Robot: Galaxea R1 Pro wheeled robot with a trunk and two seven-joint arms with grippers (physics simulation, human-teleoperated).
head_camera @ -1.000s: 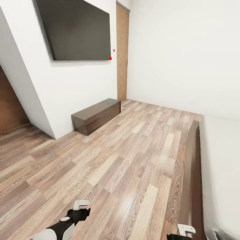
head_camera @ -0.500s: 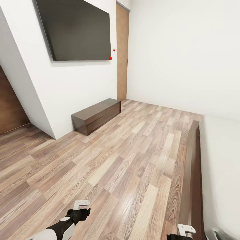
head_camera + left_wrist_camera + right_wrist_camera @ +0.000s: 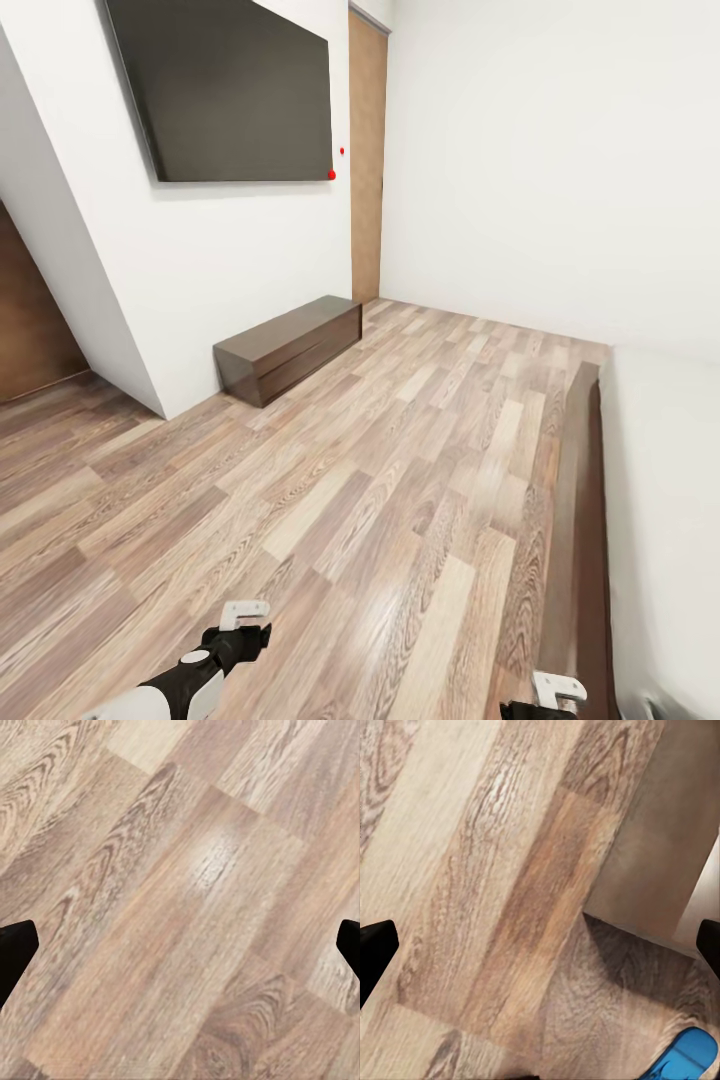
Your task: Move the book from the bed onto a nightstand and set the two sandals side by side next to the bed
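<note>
A: The robot stands on the mixed-tone wood plank floor point(image 3: 380, 500) of the white-walled bedroom, with the big low bed point(image 3: 640, 520), dark brown frame and off-white mattress, running along the right edge. On the far left wall hangs a large dark flat screen point(image 3: 235, 90), and below it sits a long low dark brown bench cabinet point(image 3: 290, 345).

B: And the grippers?

A: The left gripper point(image 3: 245, 615) hangs low at the near left, over bare planks. The right gripper point(image 3: 555, 690) sits near the bed frame. In both wrist views the dark fingertips point(image 3: 15, 949) sit at opposite edges, so both sets of jaws stand wide, holding nothing.

B: Any task items?

A: One: a bright blue flat sandal point(image 3: 686, 1054) peeks in at the corner of the right wrist view, on the floor just beside the bed's frame. The book and the second sandal aren't visible from here.

B: How would that sandal handle?

A: My guess is light, thin and bendy. Lying flat, it gives little edge to catch. I'd pinch across the sole's narrow width or take the strap, and grip firmly since it may flop.
</note>
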